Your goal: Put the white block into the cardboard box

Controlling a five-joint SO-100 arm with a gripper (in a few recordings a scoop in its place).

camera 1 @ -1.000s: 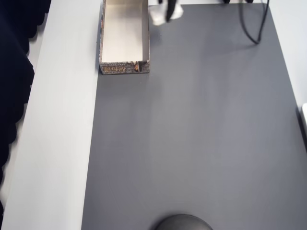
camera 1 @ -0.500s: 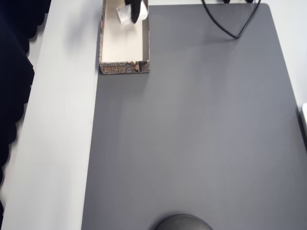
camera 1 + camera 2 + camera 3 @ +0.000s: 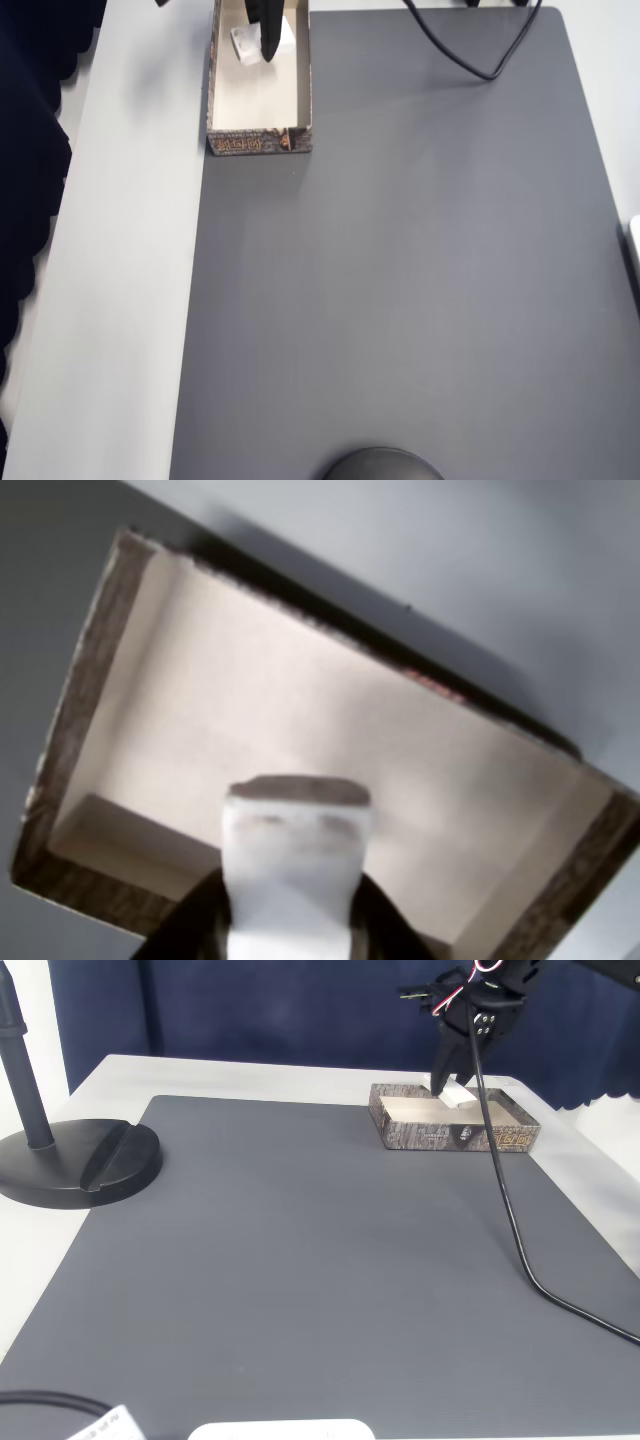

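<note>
The white block (image 3: 296, 850) hangs between my black fingers over the cream floor of the cardboard box (image 3: 300, 700), seen from the wrist. My gripper (image 3: 290, 915) is shut on it. In the overhead view the gripper (image 3: 266, 40) and the white block (image 3: 243, 44) are above the far part of the cardboard box (image 3: 258, 143) at the top left. In the fixed view the gripper (image 3: 447, 1078) points down into the cardboard box (image 3: 440, 1136), with the white block (image 3: 459, 1095) near rim height. I cannot tell whether the block touches the floor.
The box stands at the edge of the dark grey mat (image 3: 400, 280), beside a pale table strip (image 3: 130, 250). A black round stand base (image 3: 70, 1160) sits on the opposite side. A black cable (image 3: 510, 1220) trails over the mat.
My gripper has carried the white block leftward in the overhead view, from just right of the box to above its inside. The cable has swung along with it.
</note>
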